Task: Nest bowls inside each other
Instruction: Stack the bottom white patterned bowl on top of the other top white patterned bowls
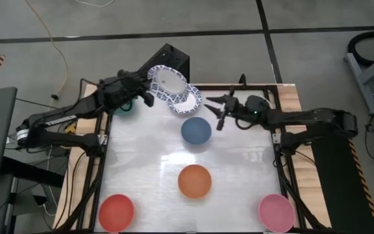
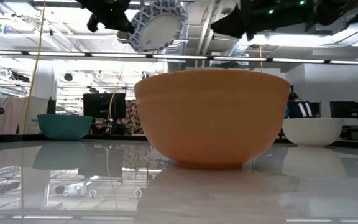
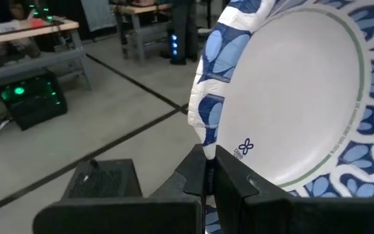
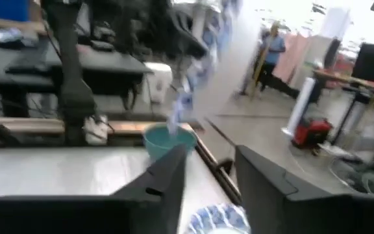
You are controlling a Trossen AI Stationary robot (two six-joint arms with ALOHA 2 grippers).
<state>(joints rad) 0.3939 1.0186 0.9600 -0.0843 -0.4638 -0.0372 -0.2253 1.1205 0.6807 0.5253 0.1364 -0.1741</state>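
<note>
My left gripper (image 1: 149, 97) is shut on a white plate with a blue-patterned rim (image 1: 167, 81), held up over the table's far edge and tipped on its side (image 2: 157, 25). A second patterned plate (image 1: 187, 103) lies just below and beside it. My right gripper (image 1: 217, 104) hangs open to the right of both, its fingers (image 4: 174, 175) apart with nothing between them. A teal bowl (image 1: 126, 108) sits under the left arm. Blue (image 1: 195, 130), orange (image 1: 194, 181), red (image 1: 116, 211) and pink (image 1: 276, 211) bowls stand on the table. My left gripper pinches the patterned plate's rim (image 3: 206, 146) between its two fingers, one on the inner side and one on the outer. The fingers come roughly level from the table's left. The plate is lifted clear and stands tilted on edge, its white inside (image 3: 291, 97) facing the wrist camera.
A cream bowl (image 2: 312, 130) shows at the far right in the low view. A black box (image 1: 174, 60) stands on the floor beyond the far edge. The white table top (image 1: 141, 156) lies bare between the bowls.
</note>
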